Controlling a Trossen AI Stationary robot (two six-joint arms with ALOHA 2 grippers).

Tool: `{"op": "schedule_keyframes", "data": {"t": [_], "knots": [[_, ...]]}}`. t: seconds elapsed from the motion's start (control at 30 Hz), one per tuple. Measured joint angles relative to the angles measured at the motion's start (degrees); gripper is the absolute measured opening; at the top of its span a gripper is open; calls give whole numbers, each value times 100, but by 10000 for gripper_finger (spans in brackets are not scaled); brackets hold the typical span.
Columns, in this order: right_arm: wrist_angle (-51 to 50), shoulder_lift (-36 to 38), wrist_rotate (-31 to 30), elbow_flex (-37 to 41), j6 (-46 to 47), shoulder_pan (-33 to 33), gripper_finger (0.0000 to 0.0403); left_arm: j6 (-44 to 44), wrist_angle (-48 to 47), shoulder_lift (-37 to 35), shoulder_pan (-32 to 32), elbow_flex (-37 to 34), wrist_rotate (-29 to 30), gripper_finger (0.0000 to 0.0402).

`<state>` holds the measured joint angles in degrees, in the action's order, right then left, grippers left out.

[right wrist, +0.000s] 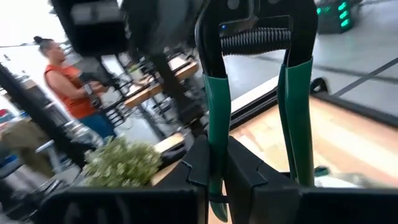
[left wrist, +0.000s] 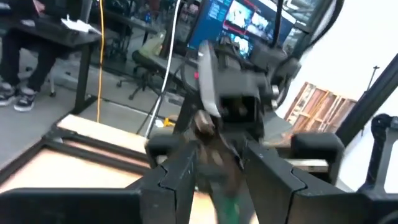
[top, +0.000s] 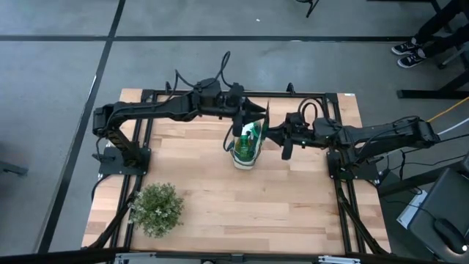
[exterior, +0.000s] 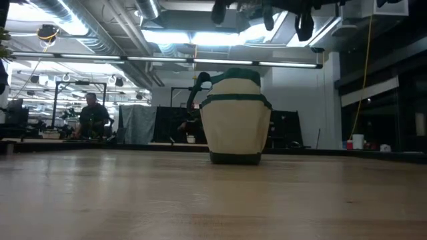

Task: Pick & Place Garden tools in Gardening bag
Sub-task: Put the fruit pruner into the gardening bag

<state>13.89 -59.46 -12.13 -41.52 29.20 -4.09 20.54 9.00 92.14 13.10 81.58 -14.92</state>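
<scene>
- The pruning shears (right wrist: 252,93) hang between the 2 grippers above the gardening bag (top: 246,150), which stands near the table's (top: 220,205) far edge.
- The right wrist view alone shows the right gripper (right wrist: 214,177) clamped on 1 green handle.
- The left gripper (left wrist: 214,174) is part open around the blurred blade end.
- The bag's contents are hard to make out.
</scene>
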Motion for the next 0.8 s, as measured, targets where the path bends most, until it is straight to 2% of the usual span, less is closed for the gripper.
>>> {"op": "schedule_keyframes", "data": {"t": [0.27, 0.57, 0.8], "knots": [[14, 3, -901, 0, -49, 4, 24, 127, -621, 6, 13, 0, 323, 141], [-19, -103, -926, 4, -5, 180, 24, -195, -562, 48, -37, 0, 979, 187], [61, -299, -882, 4, 34, 218, 24, -220, -456, 203, -151, -4, 1096, 191]]}}
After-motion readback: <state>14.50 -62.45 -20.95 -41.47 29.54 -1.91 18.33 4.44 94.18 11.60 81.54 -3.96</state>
